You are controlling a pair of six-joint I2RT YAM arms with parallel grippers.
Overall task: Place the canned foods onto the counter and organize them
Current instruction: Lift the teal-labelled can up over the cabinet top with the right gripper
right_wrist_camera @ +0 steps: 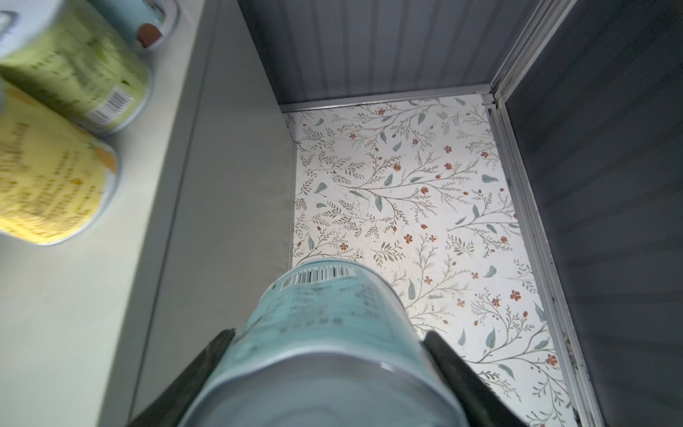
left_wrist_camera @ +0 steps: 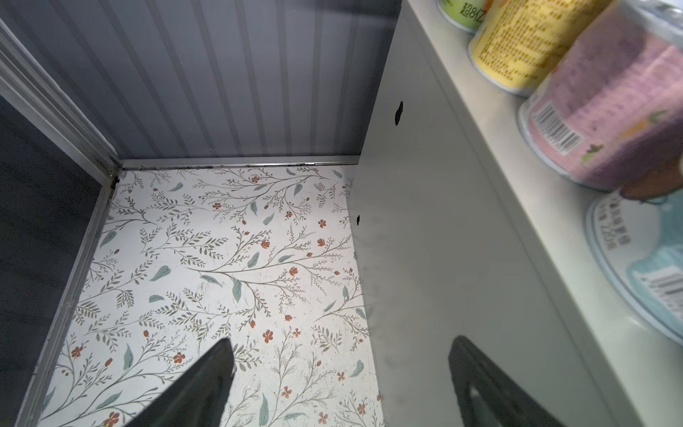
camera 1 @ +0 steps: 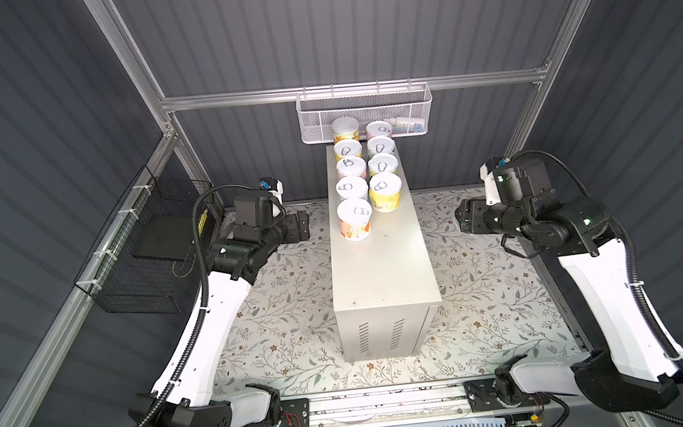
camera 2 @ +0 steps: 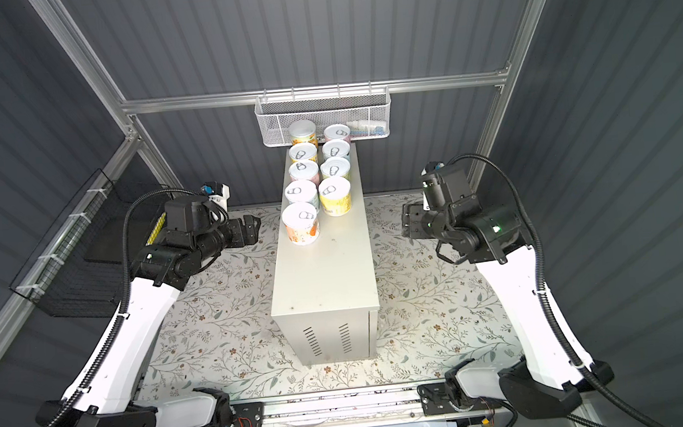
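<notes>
Floral mat (camera 1: 289, 310) under dark ribbed walls; off-white bench (camera 1: 381, 269) stands mid-floor. Nine cans (camera 1: 351, 168) upright on its far half in two rows: five on the left, four on the right. Left jaws spread wide, empty, beside the bench's left wall. Right jaws clamped on a pale blue can (right_wrist_camera: 325, 325), held off the bench's right side, above the mat. White mesh basket (camera 1: 365, 112) hangs behind.
</notes>
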